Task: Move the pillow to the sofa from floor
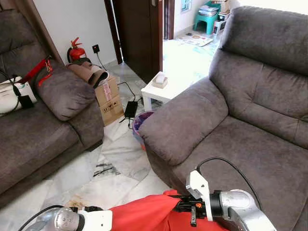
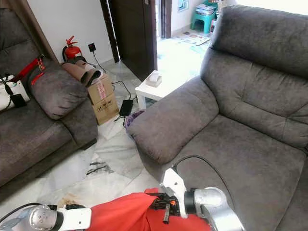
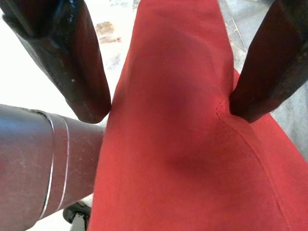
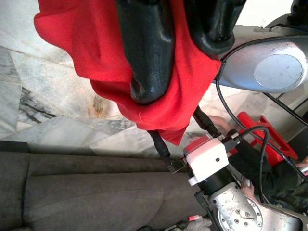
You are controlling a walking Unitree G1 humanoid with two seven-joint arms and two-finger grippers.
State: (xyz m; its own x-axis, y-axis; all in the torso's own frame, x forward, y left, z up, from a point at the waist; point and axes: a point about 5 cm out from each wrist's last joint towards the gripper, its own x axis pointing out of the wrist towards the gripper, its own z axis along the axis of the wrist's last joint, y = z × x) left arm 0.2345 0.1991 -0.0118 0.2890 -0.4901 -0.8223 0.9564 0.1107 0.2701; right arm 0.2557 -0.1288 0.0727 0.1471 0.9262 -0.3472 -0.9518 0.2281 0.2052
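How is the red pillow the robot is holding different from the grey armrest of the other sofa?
The red pillow is bright red and smooth; the grey armrest matches its fuzzy grey sofa. The red pillow is held up by the right gripper; the grey armrest is part of the sofa. The pillow looks pinched and folded; the armrest looks plump. Both look soft.

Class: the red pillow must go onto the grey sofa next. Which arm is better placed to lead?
Probably the right: the right gripper grips the red pillow beside the grey sofa seat, while the left gripper is open around it over the floor.
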